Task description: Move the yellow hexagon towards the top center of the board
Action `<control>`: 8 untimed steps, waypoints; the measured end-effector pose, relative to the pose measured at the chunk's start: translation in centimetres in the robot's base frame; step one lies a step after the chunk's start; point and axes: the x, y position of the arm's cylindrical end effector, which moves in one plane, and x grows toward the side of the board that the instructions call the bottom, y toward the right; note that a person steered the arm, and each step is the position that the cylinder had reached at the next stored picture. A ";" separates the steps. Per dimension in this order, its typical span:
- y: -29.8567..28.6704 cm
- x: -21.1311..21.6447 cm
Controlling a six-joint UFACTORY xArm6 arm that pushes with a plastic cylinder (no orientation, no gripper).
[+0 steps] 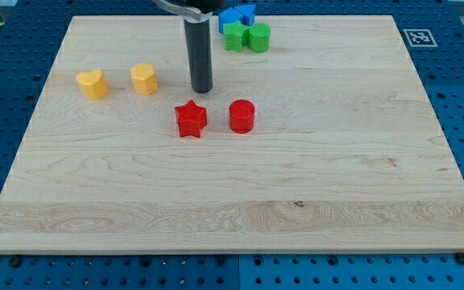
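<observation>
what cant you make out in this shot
- Blue blocks, camera view: the green blocks cover their lower part, so their shapes and number are unclear.
- Green blocks: they stand pressed together; the left one's shape is a star.
- My tip: whether it touches the board cannot be told.
- Yellow hexagon: too small to count its sides; the yellow heart is clearer.

yellow hexagon (144, 79), yellow heart (92, 84), red star (190, 119), red cylinder (242, 116), pale wood board (296, 177)

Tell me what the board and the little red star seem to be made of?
The board looks like pale, unpainted wood: long grain lines and a small dark knot show. The red star looks like matte moulded plastic or painted wood; its even colour shows no grain, so I can't say which.
</observation>
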 end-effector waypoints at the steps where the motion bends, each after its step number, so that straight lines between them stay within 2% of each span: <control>1: -2.4 0.5; 3: -7.8 2.6; 4: -10.8 1.6; 5: -11.2 -2.5; 6: -11.0 -4.3; 8: -11.1 -0.7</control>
